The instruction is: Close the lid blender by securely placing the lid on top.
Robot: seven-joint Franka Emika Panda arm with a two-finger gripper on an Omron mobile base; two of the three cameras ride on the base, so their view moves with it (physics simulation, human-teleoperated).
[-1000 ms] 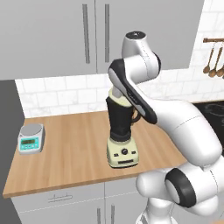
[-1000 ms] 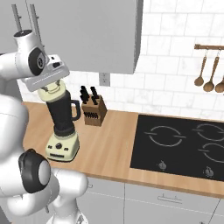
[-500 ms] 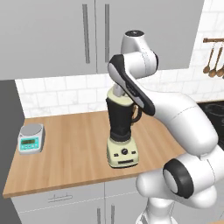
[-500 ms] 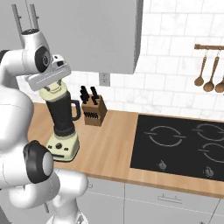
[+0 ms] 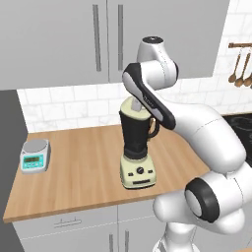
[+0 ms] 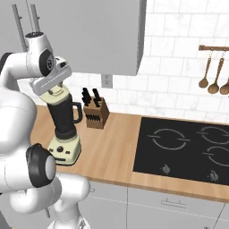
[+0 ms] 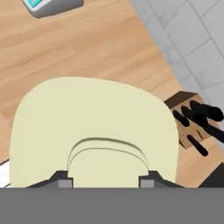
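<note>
Over the last second the arm's upper joints have swung a little, the elbow link shifting in both base views. The hand (image 6: pixel 54 87) has eased down onto the lid (image 6: pixel 56 91), which now sits lower on the mouth of the blender (image 6: pixel 63 121), and its fingers have drawn slightly closer about the knob.

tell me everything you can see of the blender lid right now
The lid is a pale cream cap with rounded corners and a raised centre knob, smooth and matte like plastic. It sits level on the mouth of the dark blender, which stands upright on the wooden counter. The gripper is directly above it, its fingertips flanking the knob. In the right base view the lid shows just beneath the hand.
</note>
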